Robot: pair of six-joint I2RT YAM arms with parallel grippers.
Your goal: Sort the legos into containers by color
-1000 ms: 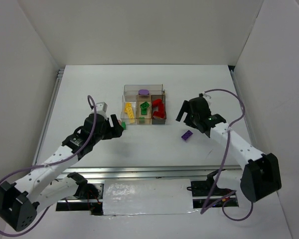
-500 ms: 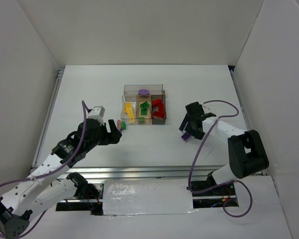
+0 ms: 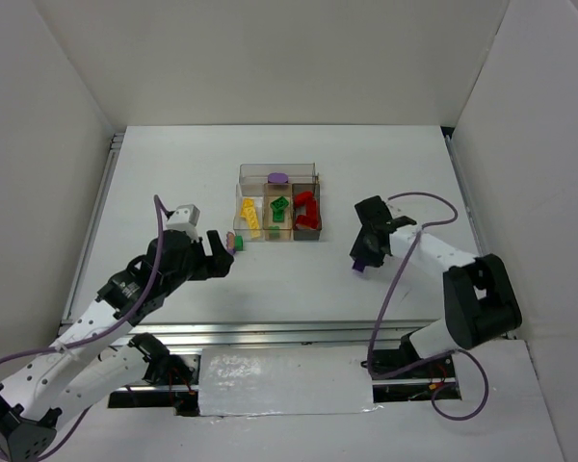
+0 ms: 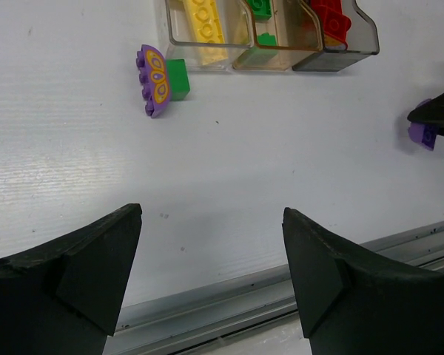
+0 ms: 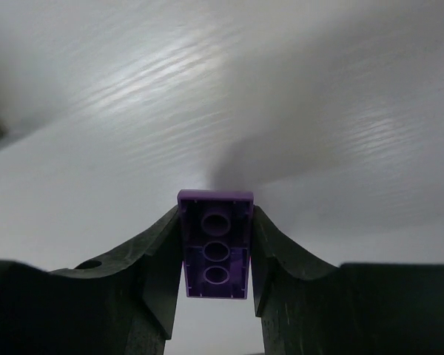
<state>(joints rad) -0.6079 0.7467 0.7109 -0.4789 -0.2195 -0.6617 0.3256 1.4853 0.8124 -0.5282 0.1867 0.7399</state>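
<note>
Right gripper (image 3: 364,258) has dropped onto the purple brick (image 5: 215,244) and now clamps it between both fingers, mid-right of frame — pickup looks secured. Left gripper (image 4: 211,214) has backed off, spread wide and empty, leaving a purple-and-green piece (image 4: 161,79) just beside the containers (image 3: 313,169) — outside them, unsorted.

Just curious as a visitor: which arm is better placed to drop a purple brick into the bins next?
The right arm: the right pincer is closed on a purple brick, near the bins. The left pincer is open and empty.
</note>
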